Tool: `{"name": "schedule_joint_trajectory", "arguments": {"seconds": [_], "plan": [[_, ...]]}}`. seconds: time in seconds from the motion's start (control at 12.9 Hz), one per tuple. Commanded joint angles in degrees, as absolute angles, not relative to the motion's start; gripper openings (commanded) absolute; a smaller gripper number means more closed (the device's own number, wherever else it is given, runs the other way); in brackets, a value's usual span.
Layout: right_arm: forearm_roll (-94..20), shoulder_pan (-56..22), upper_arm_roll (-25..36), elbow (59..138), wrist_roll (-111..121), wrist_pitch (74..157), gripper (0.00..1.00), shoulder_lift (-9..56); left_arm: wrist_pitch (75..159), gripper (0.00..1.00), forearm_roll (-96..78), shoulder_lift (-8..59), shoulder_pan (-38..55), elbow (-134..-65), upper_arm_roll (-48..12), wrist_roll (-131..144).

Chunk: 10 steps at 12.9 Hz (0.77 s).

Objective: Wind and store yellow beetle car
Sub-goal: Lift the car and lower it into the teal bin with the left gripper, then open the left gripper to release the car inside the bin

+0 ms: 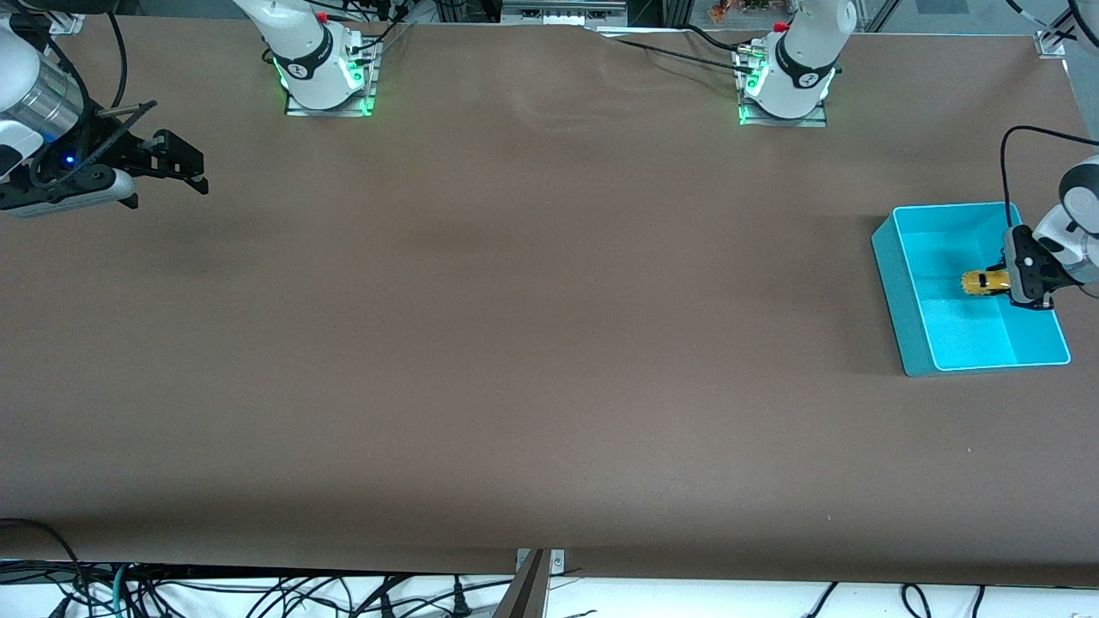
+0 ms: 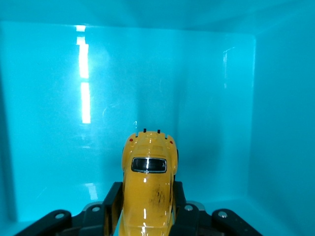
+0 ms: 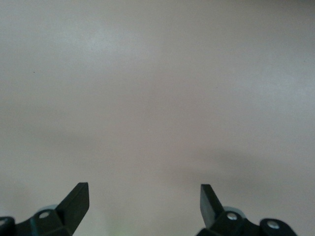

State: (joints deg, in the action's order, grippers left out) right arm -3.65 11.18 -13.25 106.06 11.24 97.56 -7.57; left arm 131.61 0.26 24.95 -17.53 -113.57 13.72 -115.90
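Here, nearest the front camera, the brown table (image 1: 532, 369) lies bare across its middle. At the left arm's end of it stands a turquoise bin (image 1: 893, 275), open on top. The left gripper (image 1: 1013, 281) hangs over the inside of this bin, its fingers (image 2: 112, 201) clamped on the sides of the yellow beetle car (image 1: 985, 281). In the left wrist view the car (image 2: 148, 184) juts out from between the pads with its dark window facing the camera and the bin's turquoise floor and walls all round it; whether its wheels touch the floor cannot be told. Farther from the camera, over the table at the right arm's end, the right gripper (image 1: 191, 172) waits in the air with its fingers (image 3: 76, 199) spread wide and nothing between them, only bare tabletop below.
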Motion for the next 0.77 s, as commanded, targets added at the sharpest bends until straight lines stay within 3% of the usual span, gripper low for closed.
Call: {"name": "schedule_joint_trajectory", "arguments": {"seconds": [0.0, 0.54, 0.62, 0.7], "plan": [[-3.1, 10.5, -12.7, 104.6, 10.7, 96.3, 1.0, -7.0, 134.6, 0.1, 0.4, 25.7, -17.7, -114.8, 13.4, -115.1], [-3.1, 10.5, -12.7, 104.6, 10.6, 96.3, 1.0, -7.1, 139.7, 0.16, -5.5, 31.3, -17.1, -114.9, 13.4, -115.1], [-3.1, 10.5, -12.7, 104.6, 10.6, 96.3, 1.0, -7.1, 139.7, 0.28, -5.6, 31.2, -17.1, -114.8, 13.4, -115.2], [-3.1, 10.5, -12.7, 104.6, 10.6, 96.3, 1.0, -7.1, 139.3, 0.58, -5.5, 30.7, -16.8, -114.6, 13.3, -115.9]]}}
